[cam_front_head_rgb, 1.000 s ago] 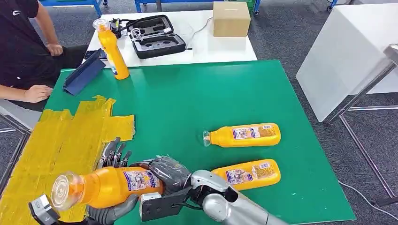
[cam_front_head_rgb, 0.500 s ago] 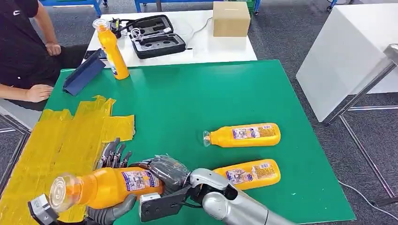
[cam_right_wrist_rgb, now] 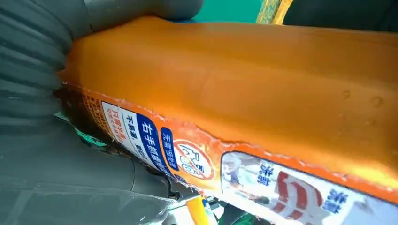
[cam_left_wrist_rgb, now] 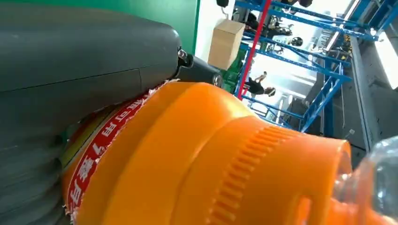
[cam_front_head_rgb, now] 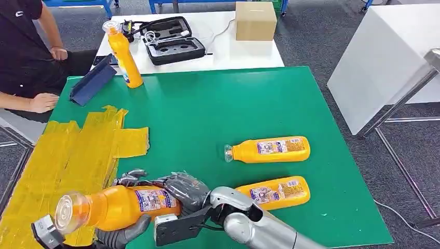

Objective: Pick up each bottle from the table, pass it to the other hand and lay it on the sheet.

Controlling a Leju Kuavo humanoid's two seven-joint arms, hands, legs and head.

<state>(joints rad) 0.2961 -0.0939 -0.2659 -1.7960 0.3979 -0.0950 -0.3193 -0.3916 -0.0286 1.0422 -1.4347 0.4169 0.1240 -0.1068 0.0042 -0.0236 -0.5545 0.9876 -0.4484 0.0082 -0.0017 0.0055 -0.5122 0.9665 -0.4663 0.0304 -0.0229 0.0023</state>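
Down at the near edge of the green table, the orange bottle is lying sideways in the air, held between both hands with its clear cap pointing out to the left over the yellow sheet. Right hand is wrapped around the bottle's base end, grey fingers clamped on the label, and the left hand cups it from underneath with dark fingers curled over the top, so both are gripping it. Left wrist view is basically orange bottle and ribbed cap right up against the grey left hand, and the right wrist view is the bottle's label side pressed into the grey right hand. Sheet looks like strips of yellow tape patched together on the left part of the table, rough edges. Floor around is grey, with a white table butted up behind the green one and another white table off to the right. Bottle count: four total, one in the hands, two lying bottles on their sides on the right half of the green, one just behind the other, and one standing bottle upright at the far left corner. Also one blue folder thing near that standing one, one open black case and one cardboard box on the white table behind. A person in a black shirt sits at the left edge with a hand resting by the sheet.
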